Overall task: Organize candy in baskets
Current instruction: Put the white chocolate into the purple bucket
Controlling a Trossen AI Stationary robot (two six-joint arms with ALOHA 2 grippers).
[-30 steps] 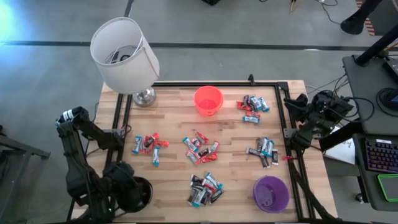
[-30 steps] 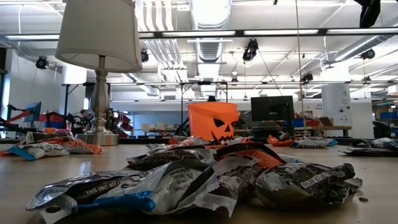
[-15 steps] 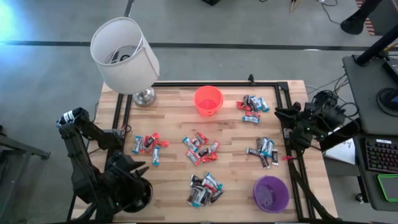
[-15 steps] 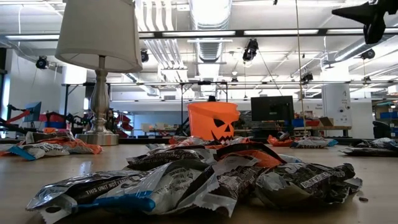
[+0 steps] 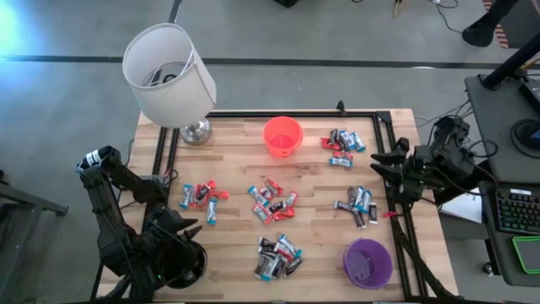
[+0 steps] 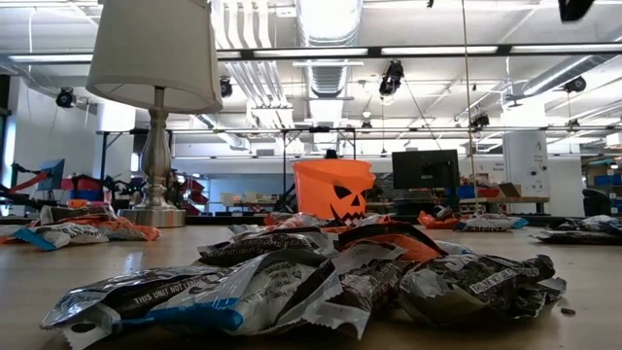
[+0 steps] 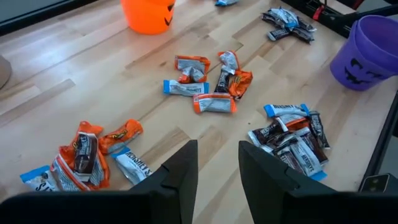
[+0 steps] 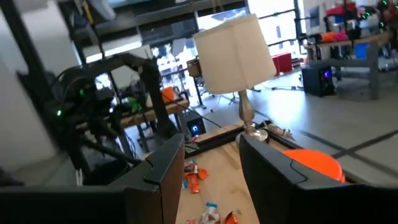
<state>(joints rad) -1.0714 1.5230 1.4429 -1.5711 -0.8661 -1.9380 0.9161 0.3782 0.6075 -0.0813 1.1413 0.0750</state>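
Wrapped candy lies in several small piles on the wooden table: left (image 5: 202,198), middle (image 5: 272,201), near (image 5: 278,257), right (image 5: 357,205) and far right (image 5: 343,143). The orange basket (image 5: 283,137) stands upright near the far edge and the purple basket (image 5: 367,263) at the near right. A dark round shape (image 5: 189,266) under the left arm may be the black basket. My left gripper (image 5: 192,226) is open at the near left, pointing at the piles (image 7: 208,84). My right gripper (image 5: 377,162) is open above the right edge.
A lamp with a large white shade (image 5: 169,74) stands on its metal foot (image 5: 196,131) at the far left corner. A black metal frame (image 5: 390,181) runs along the table's sides. Bare wood shows between the piles. A desk with a keyboard (image 5: 516,211) stands beyond the right edge.
My right gripper has swung a little toward the table's near side, still above the right frame rail. My left gripper has reached out a little from the near left corner toward the left candy pile. The candy and the baskets have not moved.
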